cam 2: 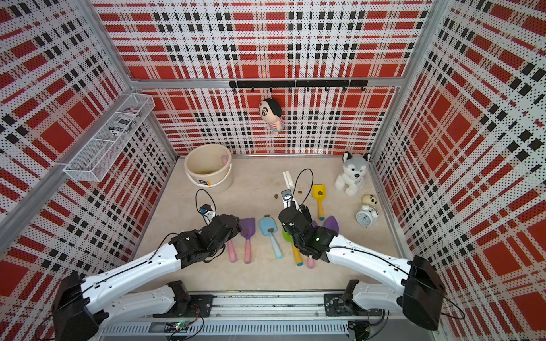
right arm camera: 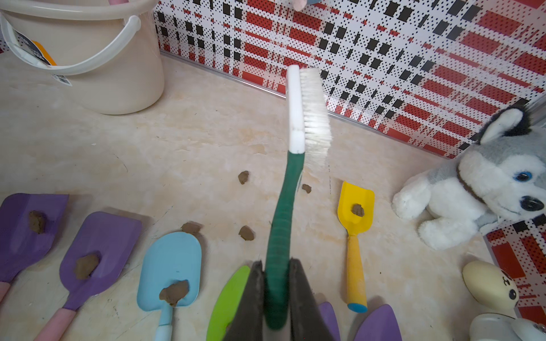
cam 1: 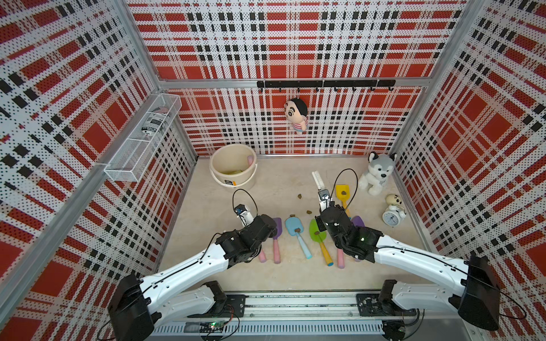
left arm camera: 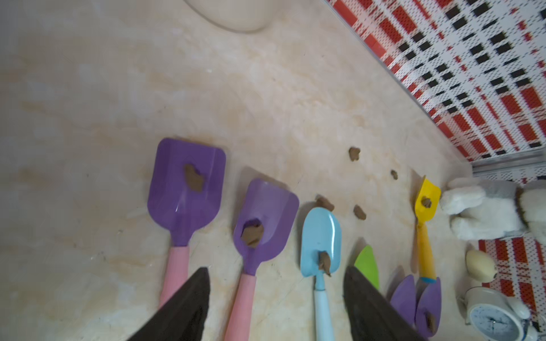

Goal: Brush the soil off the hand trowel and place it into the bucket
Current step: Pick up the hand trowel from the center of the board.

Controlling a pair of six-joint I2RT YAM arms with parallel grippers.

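Note:
Several hand trowels lie in a row on the table, among them a purple one (left arm camera: 186, 183), a second purple one (left arm camera: 266, 218), a light blue one (left arm camera: 320, 239) and a yellow one (left arm camera: 425, 203). Each blade carries a soil lump (left arm camera: 193, 178), and more lumps (left arm camera: 359, 212) lie loose. My left gripper (left arm camera: 276, 268) hangs open above the second purple and the blue handles, holding nothing. My right gripper (right arm camera: 276, 262) is shut on the green handle of a white-bristled brush (right arm camera: 295, 118), held above the table between the blue and yellow trowels. The bucket (cam 1: 211, 165) stands at the back left with a pink handle inside.
A husky plush (cam 1: 379, 172), a small figurine (cam 1: 394, 200) and an alarm clock (cam 1: 391, 218) stand along the right wall. A doll (cam 1: 297, 113) hangs from the hook rail on the back wall. A wire basket (cam 1: 141, 141) is fixed to the left wall.

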